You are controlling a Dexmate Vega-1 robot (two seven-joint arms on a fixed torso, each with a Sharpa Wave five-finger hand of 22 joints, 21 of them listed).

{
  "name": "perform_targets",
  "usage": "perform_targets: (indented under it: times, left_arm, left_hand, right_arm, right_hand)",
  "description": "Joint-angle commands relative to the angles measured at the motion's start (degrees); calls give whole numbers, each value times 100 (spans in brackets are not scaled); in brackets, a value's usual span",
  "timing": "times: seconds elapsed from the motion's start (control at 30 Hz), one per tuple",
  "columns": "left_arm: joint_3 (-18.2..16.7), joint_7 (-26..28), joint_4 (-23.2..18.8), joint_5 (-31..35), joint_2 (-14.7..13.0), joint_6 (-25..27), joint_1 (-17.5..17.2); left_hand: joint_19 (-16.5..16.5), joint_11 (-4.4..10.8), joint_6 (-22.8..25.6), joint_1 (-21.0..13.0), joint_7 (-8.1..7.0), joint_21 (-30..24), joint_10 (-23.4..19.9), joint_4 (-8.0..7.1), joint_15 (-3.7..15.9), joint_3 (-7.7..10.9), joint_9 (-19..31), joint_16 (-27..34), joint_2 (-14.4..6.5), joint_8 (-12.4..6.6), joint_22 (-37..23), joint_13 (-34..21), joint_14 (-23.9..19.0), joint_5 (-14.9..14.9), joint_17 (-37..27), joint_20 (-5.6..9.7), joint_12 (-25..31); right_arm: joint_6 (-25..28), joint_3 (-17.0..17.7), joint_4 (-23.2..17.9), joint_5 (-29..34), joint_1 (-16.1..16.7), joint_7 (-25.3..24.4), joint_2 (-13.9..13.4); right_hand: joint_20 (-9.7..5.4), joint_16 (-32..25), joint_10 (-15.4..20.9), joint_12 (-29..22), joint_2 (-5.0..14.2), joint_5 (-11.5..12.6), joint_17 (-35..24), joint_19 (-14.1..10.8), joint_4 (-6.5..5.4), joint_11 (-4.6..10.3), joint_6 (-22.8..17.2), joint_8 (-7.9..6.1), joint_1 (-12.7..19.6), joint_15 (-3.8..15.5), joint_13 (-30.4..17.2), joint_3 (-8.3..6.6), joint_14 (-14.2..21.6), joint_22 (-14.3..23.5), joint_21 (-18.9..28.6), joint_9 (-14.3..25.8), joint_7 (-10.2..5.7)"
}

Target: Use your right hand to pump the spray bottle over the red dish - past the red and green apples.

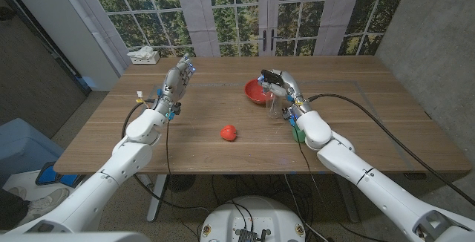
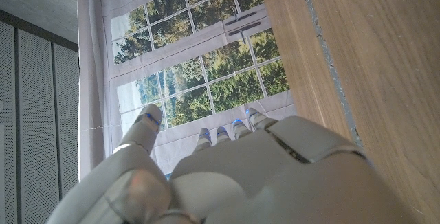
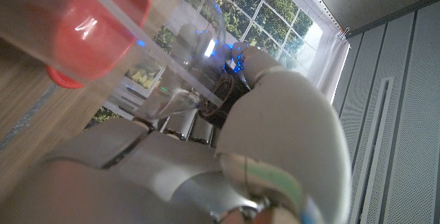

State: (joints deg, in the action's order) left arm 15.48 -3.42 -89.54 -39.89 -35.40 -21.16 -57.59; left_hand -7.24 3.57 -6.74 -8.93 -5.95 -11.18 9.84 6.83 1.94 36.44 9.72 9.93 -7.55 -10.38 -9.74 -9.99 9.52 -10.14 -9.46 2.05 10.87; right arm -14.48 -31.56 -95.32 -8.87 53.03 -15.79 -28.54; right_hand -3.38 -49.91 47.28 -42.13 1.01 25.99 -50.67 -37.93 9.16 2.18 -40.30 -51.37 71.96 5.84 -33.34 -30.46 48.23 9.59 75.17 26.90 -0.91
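Your right hand [image 1: 284,86] grips the clear spray bottle [image 1: 276,102], black nozzle over the red dish [image 1: 254,92] at the table's [image 1: 371,123] 12 o'clock, dish contents hidden; red apple [image 1: 229,132] at centre, green apple [image 1: 297,133] beside your forearm; left hand [image 1: 177,81] open, holding nothing.

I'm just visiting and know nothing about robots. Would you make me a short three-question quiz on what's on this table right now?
1. True or false: the right robot hand holds the clear spray bottle beside the red dish.
2. Which fruit lies alone mid-table? A) a banana B) the red apple C) an orange
3. Fill in: the green apple sits partly hidden by the robot's ____ arm.

Key: 1 true; 2 B; 3 right. The left robot hand holds nothing.
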Motion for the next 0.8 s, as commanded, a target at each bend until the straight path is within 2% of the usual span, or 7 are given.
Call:
perform_targets:
  times: [0.03,0.37,0.6,0.8]
  left_arm:
    - [-11,38,-78,11,-33,17,-50]
    - [-31,103,-176,29,-55,22,-132]
    - [-23,103,-198,45,-58,21,-138]
    - [-27,105,-216,41,-67,31,-146]
  left_hand:
    - [-11,9,5,-51,6,14,402,-10,362,-39,15,20,-178,-16,-19,-15,672,4,-16,369,6]
    - [-12,14,10,-51,3,15,404,-6,362,-49,15,20,-179,-16,-19,-15,672,4,-15,373,4]
    - [-12,16,14,-50,3,16,406,-3,362,-56,15,19,-178,-17,-19,-15,673,4,-15,371,3]
    - [-13,12,11,-49,1,16,408,0,360,-63,15,19,-177,-14,-19,-15,674,4,-15,371,2]
  right_arm:
    - [-55,14,110,25,137,-39,94]
    - [-268,-26,423,192,186,-202,198]
    - [-313,-10,467,261,238,-301,222]
    - [-377,18,495,377,296,-476,263]
  right_hand:
    - [-503,120,-35,79,-9,-11,15,33,2,-18,4,21,-49,629,59,-83,4,14,45,-28,33]
    - [-503,404,-142,255,-25,-34,77,160,7,12,3,37,-112,629,223,-189,-42,-6,-15,-116,37]
    - [-473,663,-269,421,-38,-44,135,291,17,-22,-15,37,-152,619,354,-284,-141,-12,-79,-187,50]
    - [-435,886,-356,572,-41,-47,201,409,30,19,11,56,-169,605,469,-368,-226,-11,-132,-258,80]
